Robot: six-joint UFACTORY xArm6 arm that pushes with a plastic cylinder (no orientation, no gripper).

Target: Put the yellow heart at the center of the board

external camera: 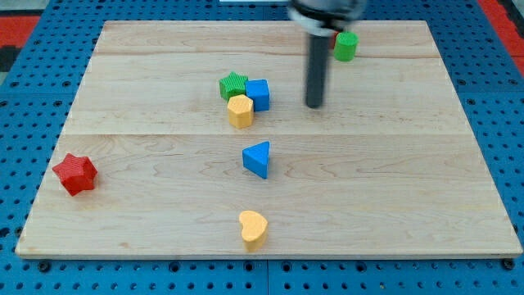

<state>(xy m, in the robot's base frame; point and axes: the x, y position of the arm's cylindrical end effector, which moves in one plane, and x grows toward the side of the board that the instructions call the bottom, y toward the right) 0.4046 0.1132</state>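
Observation:
The yellow heart (253, 229) lies near the board's bottom edge, a little left of the middle. My tip (314, 106) is in the upper part of the board, far above and to the right of the heart. The tip touches no block. It stands to the right of the blue cube (258, 94) and below-left of the green cylinder (345, 46).
A green star (233, 85), the blue cube and a yellow hexagon (240, 111) cluster above the centre. A blue triangle (257, 159) sits near the centre, straight above the heart. A red star (75, 174) lies at the left edge. The wooden board (409, 180) rests on a blue pegboard.

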